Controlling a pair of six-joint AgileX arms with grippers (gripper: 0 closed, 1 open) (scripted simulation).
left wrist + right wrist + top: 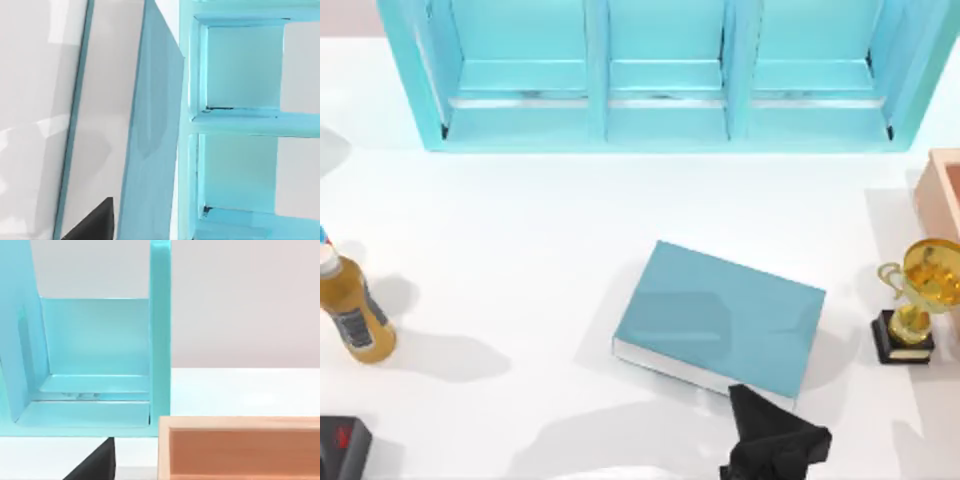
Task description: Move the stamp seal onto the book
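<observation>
Top view: the book (720, 315) lies flat on the tabletop (520, 250), right of centre, with a black arm (775, 440) over its near corner. This is the left arm, and it holds nothing. The stamp seal's place we cannot tell; it may be hidden under that arm. We judge it a light, stiff little block with hard, perhaps slick faces, best pinched on 2 opposite flat sides and kept upright.
</observation>
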